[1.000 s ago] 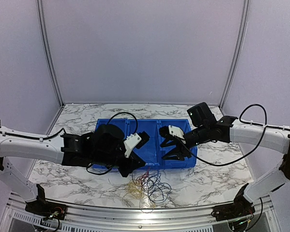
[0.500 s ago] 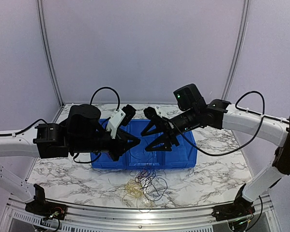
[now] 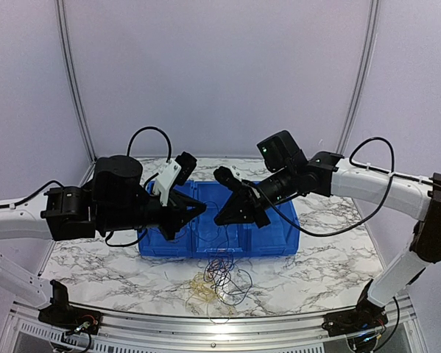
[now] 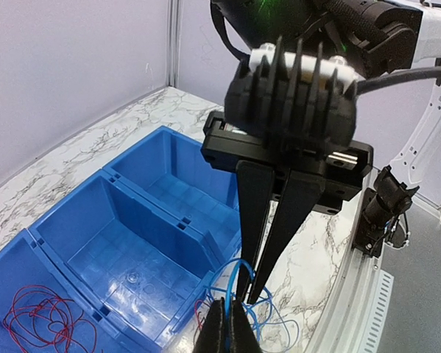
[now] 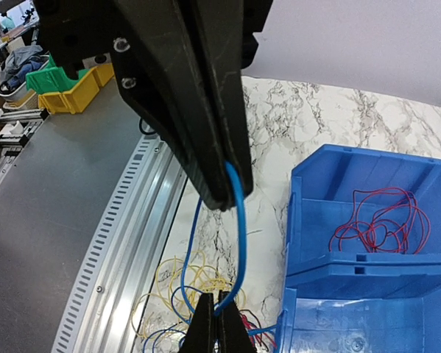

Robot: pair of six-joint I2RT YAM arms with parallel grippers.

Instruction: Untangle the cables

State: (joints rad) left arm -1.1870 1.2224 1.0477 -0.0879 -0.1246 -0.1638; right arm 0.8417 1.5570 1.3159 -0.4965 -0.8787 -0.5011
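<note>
A white marble-patterned counter (image 3: 330,243) carries a blue bin (image 3: 275,243) with three compartments in a row, set crosswise near the middle. Two white and black robot arms reach in from either side and meet in the air above the bin's front edge. The left hand (image 3: 202,209) and the right hand (image 3: 219,218) point at each other, tips very close together. Each hand has its fingers pressed together, and each pinches the same blue cable (image 5: 238,243), which runs as a short curved stretch from the left hand's tip down to the right hand's tip. From there it hangs towards a loose heap of cables (image 3: 220,276) lying on the counter just in front of the bin, where dark blue, red and yellow loops overlap. A yellow cable (image 5: 172,283) coils at the heap's left side. A red cable (image 5: 382,220) lies bunched inside what seems to be the bin's left end compartment, apart from the heap
</note>
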